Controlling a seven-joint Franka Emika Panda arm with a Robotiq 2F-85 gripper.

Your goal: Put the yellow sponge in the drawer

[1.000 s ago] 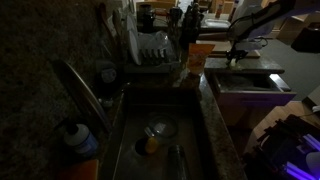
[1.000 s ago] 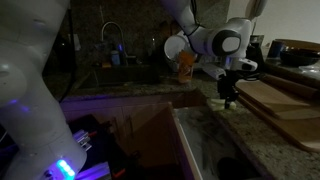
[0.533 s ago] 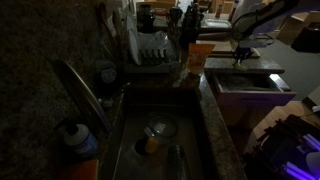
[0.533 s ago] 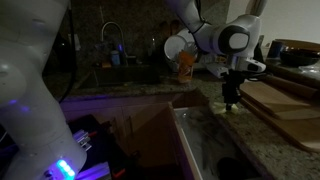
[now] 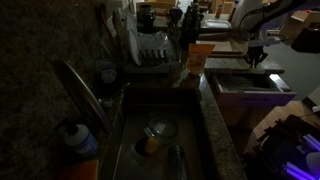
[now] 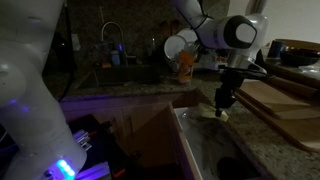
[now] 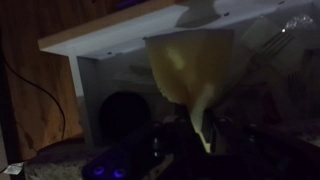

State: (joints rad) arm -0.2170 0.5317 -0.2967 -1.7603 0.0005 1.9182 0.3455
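Granite countertop [image 6: 252, 150] takes up most of the dark kitchen. A deep sink [image 5: 160, 115] is sunk into it, with a curved faucet [image 5: 82, 92] along one side. Next in size is the drawer [image 6: 195, 150], standing open from the counter's front, its pale inside holding forks and a dark round item. The white robot arm [image 6: 205, 28] reaches across from the sink side. A wooden cutting board [image 6: 278, 100] lies on the counter just beside the drawer, and a dish rack [image 5: 152, 52] with plates stands behind the sink. An orange bag [image 5: 201, 55] stands between rack and drawer.

The gripper [image 6: 221, 104] hangs at the drawer's corner nearest the board, jaws narrowed onto the yellow sponge [image 6: 217, 114]. The sponge dangles from them about level with the drawer's rim (whether it touches the rim cannot be told). In the wrist view the sponge [image 7: 195, 65] blocks part of the sight of the drawer's inside. A black-topped bottle [image 5: 78, 140] stands near the faucet, and a small cup [image 5: 155, 132] rests in the sink.
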